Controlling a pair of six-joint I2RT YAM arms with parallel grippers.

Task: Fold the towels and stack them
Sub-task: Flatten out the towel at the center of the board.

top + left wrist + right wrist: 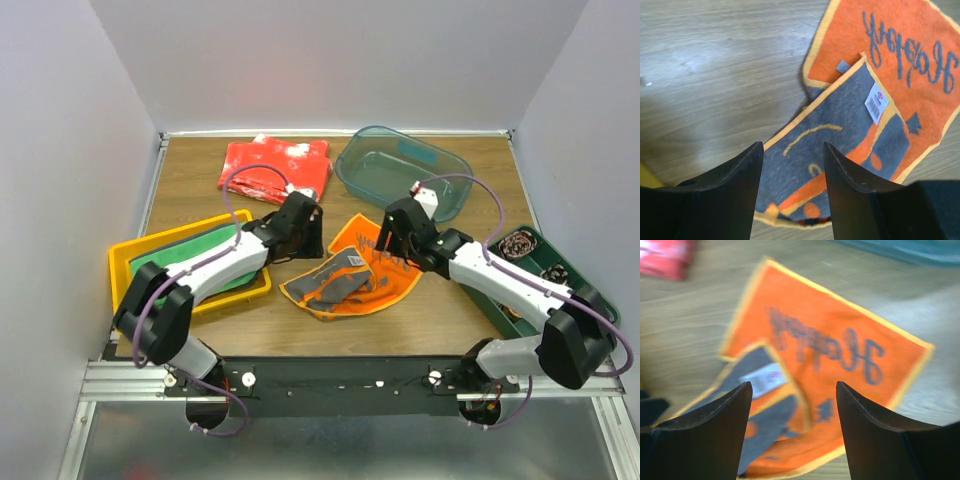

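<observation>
My left hand [792,150], fingers apart and empty, hovers at centre-left; the orange-and-grey towel [350,280] lies half folded on the desk [195,185] at centre; my right hand [794,387], also apart, hovers centre-right. Light, limp cloth, I judge: best pinched at hemmed corners.

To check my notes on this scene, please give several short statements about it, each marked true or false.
The orange and grey terry towel lies on the wooden table. True.
The left tool grips that towel. False: its jaws stand apart, empty.
A bright green cloth lies in the yellow plastic tray. True.
The red cloth is inside the clear teal plastic bin. False: it lies on the table, left of the bin.
The right tool is open. True.
</observation>
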